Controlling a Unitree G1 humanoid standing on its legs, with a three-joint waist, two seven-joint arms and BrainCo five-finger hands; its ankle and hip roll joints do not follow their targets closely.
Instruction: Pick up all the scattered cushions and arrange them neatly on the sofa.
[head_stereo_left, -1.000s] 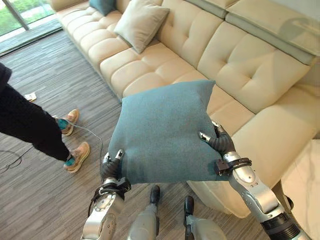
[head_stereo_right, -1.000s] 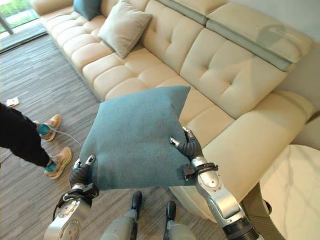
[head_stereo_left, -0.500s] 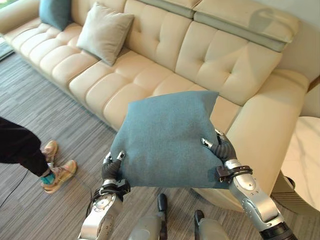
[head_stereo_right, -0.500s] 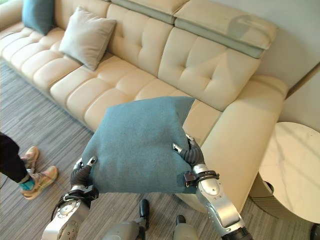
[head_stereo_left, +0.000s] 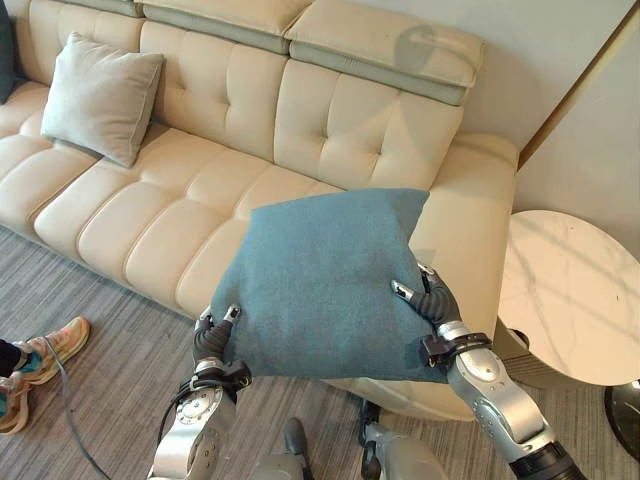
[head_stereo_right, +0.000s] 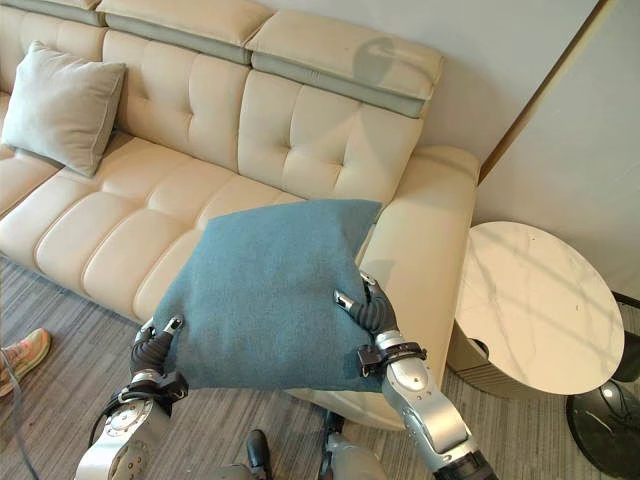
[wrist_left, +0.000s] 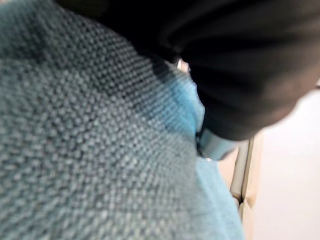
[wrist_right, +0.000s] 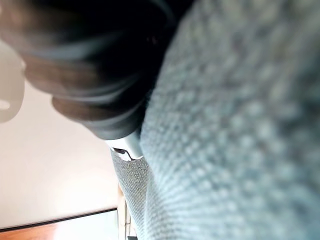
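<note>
Cream sofa (head_stereo_left: 250, 130) spans the view; its right-end seat and armrest lie open, just behind the held cushion. Round marble side table (head_stereo_right: 535, 300) stands beside that armrest. Grey cushion (head_stereo_left: 100, 95) is propped upright against the backrest, far left. Teal cushion (head_stereo_left: 325, 285) is held in the air before the sofa's front edge, roughly square, one edge toward the backrest. Left hand (head_stereo_left: 212, 335) is clamped on its lower-left corner, right hand (head_stereo_left: 430, 300) on its right edge.

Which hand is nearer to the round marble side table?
Right. The right hand grips the teal cushion's edge on the side table's side; the left hand holds the opposite corner.
</note>
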